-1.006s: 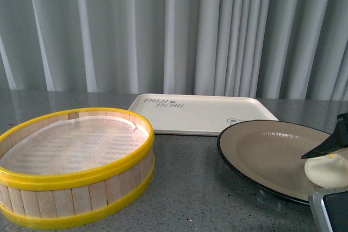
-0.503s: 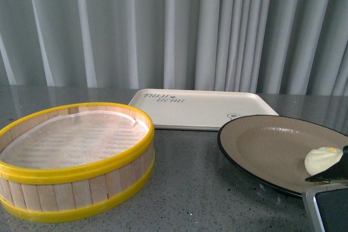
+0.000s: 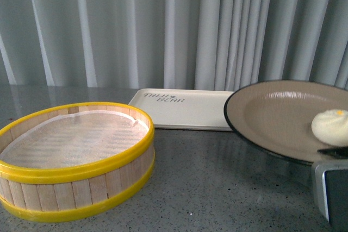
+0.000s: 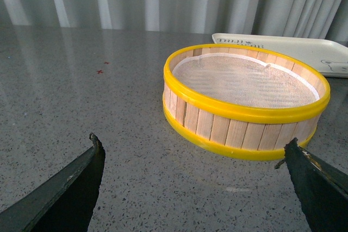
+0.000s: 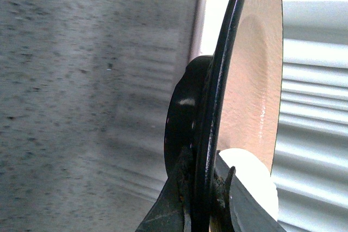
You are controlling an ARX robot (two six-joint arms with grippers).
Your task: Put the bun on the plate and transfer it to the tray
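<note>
Front view: the plate hangs clear of the grey table, tilted slightly, its far edge overlapping the right end of the tray in the picture. The bun sits on the plate's right side, close to the rim. A dark tip of the right gripper shows, at the rim just below the bun, and part of its grey-edged body below that. The yellow-rimmed steamer basket stands empty at left. The bun is on the plate, so the step in hand looks to be the carry to the tray. The next move calls for a level, unhurried swing over the tray and a flat set-down, so the bun does not roll.

Left wrist view: the left gripper hangs wide open above the table, gripping nothing, with the basket ahead of it and the tray beyond.

Right wrist view: the right gripper is clamped on the plate's black rim, one finger beneath and one inside, hard by the bun. The table is blurred.

Half a second earlier the plate rested lower, its rim in front of the tray; now it is up and the bun rides higher. Basket and tray have not moved.
</note>
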